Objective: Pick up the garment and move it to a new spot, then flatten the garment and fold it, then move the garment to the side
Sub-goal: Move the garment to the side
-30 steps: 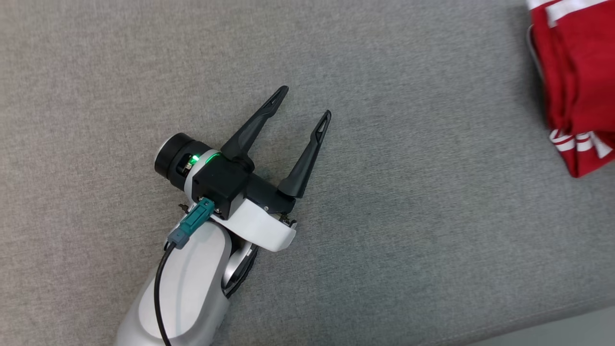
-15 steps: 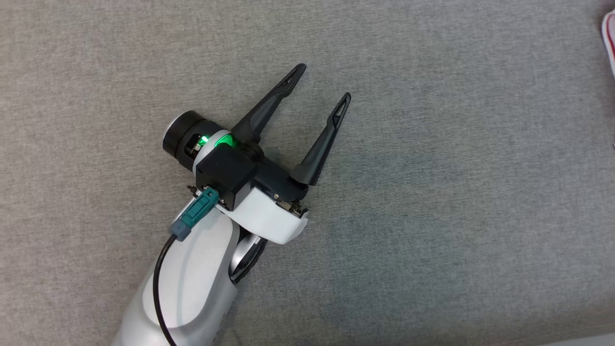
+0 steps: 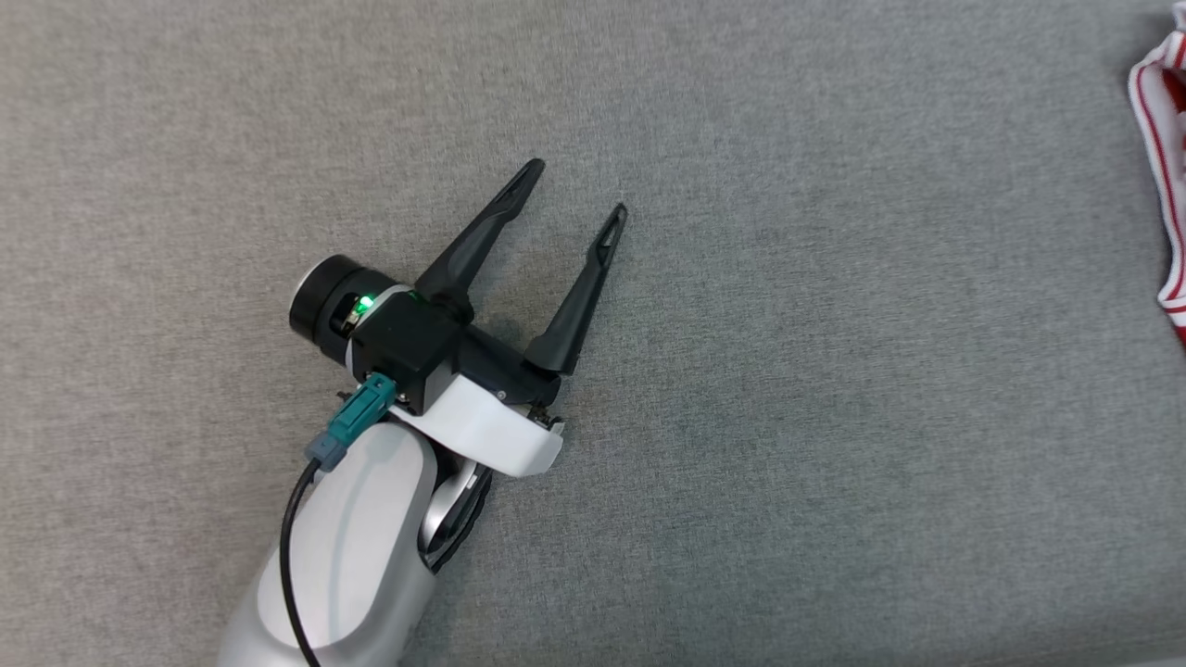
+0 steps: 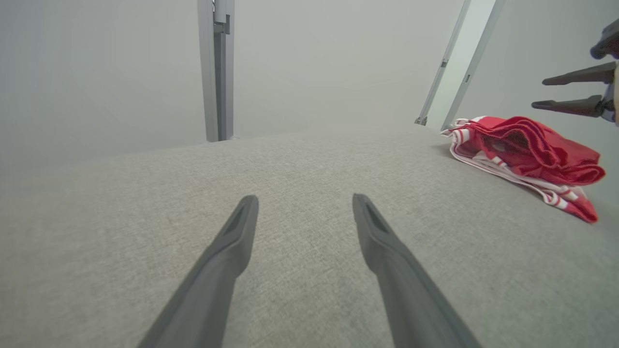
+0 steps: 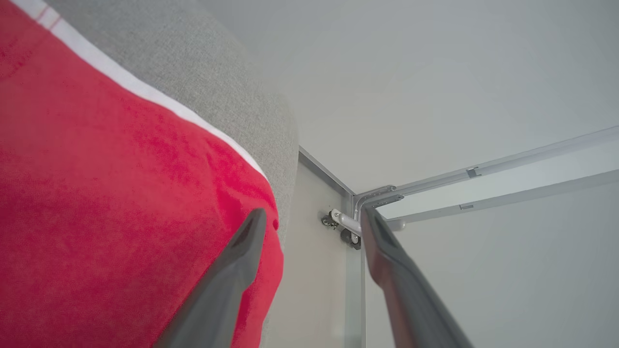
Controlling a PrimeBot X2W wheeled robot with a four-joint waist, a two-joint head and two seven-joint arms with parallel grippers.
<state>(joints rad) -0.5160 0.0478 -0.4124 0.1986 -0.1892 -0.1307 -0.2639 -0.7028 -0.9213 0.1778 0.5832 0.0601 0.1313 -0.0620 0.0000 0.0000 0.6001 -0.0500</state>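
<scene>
The garment (image 4: 527, 145) is red with white stripes and lies folded in a loose pile near the right end of the grey fabric surface (image 4: 300, 159). Just a striped edge of the garment (image 3: 1169, 167) pokes in at the right border of the head view. My right gripper (image 4: 538, 93) hovers just above it, open, with nothing between the fingers. In the right wrist view the garment (image 5: 96, 217) lies close at the left of the open right gripper (image 5: 313, 212). My left gripper (image 3: 577, 190) is open and empty over bare fabric, far left of the garment. The left gripper (image 4: 304, 199) points along the surface.
The grey surface (image 3: 834, 417) ends just beyond the garment, where its rounded edge (image 5: 285, 159) drops off. A metal post (image 4: 216, 67) stands behind the surface, and slanted frame bars (image 4: 459, 63) rise at the back right.
The head view has shifted, so less of the garment shows at the right border. The left gripper stays open over the fabric. The right gripper has gone from shut to open.
</scene>
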